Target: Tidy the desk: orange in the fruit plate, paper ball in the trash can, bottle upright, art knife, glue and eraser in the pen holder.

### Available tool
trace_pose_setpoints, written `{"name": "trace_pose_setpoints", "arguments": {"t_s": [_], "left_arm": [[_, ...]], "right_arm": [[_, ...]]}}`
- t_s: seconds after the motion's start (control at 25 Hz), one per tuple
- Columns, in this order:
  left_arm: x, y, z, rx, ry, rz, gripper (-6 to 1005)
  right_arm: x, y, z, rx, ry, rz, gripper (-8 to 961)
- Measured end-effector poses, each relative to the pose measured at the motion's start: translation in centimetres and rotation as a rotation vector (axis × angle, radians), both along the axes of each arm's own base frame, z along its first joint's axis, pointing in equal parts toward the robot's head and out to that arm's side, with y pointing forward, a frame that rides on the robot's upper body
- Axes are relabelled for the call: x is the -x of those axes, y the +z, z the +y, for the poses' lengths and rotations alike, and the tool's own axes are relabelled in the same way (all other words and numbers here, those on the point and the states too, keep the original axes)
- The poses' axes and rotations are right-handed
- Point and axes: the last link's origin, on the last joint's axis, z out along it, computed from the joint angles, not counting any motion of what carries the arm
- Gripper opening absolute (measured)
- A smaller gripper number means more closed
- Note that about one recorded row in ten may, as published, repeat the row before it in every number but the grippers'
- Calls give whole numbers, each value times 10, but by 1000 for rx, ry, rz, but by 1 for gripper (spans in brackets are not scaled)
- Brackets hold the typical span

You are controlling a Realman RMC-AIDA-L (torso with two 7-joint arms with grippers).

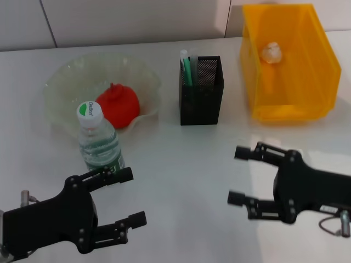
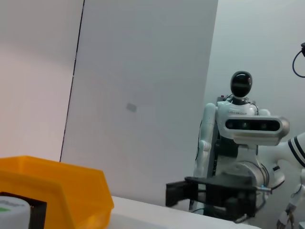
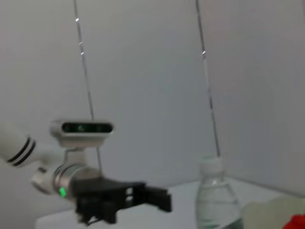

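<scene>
The orange lies in the pale green fruit plate at the back left. The bottle stands upright in front of the plate, white cap up; it also shows in the right wrist view. The paper ball lies inside the yellow trash can at the back right. The black mesh pen holder stands in the middle with green and white sticks in it. My left gripper is open, raised at the front left, just in front of the bottle. My right gripper is open at the front right. The eraser is out of view.
The white table lies between the two grippers. The left wrist view shows the trash can's rim and the right gripper farther off. The right wrist view shows the left gripper and an edge of the orange.
</scene>
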Motion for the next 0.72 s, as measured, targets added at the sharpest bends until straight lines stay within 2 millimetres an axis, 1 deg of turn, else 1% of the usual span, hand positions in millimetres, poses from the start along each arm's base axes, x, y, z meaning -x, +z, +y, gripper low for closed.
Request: {"name": "trace_pose_setpoints", "arguments": {"t_s": [0.04,0.2,0.72], "left_arm": [[0,0,1,2,-3,4,807],[0,-1,3,19,-22,28,806],[-6,-7,7,12,-39,42,804]], "right_arm": [[-1,-2,-3,18,3,-8,827],[-3,-8,-8,48,13,-32,827],[-2,-11,-2,44,30,-58,827]]}}
